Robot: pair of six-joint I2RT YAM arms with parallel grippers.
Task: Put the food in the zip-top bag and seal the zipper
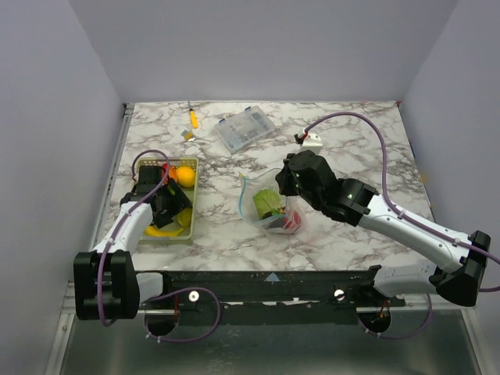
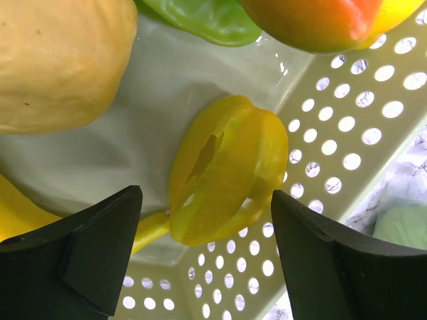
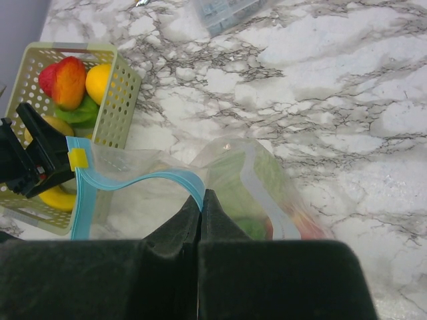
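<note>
Top external, layout: marble table point(image 1: 367, 148) closed in by pale walls point(image 1: 55, 117) on the left, back and right; black rail point(image 1: 266, 285) along the near edge.
Left edge: perforated pale green basket point(image 1: 193, 228) sits close to the table's left edge, with the left gripper point(image 1: 168, 205) down inside it.
Left gripper state: jaws spread wide, nothing clamped. It straddles a yellow star fruit point(image 2: 227, 167) on the basket floor, with a gap showing on each side.
Food in basket: pale yellow fruit point(image 2: 60, 60), green pepper point(image 2: 200, 17) and red-orange fruit point(image 2: 313, 20) crowd the far end, close to the star fruit.
Centre: zip-top bag point(image 1: 269, 205) lies near mid-table, apart from the basket, with a strip of bare marble between them.
Bag contents: a green piece point(image 1: 268, 203) and a red piece point(image 1: 291, 224) show through the plastic.
Right gripper point(image 3: 201, 203): clenched on the bag's mouth edge, where the blue zipper point(image 3: 133, 179) runs into the closed fingers. The mouth gapes toward the basket.
Slider: yellow tab point(image 3: 78, 158) at the zipper's basket-side corner.
Far edge: clear compartment box point(image 1: 244, 131) and orange-handled tool point(image 1: 193, 119), both well apart from the bag.
Open room: bare marble behind and to the right of the bag; the right arm crosses the near right corner.
</note>
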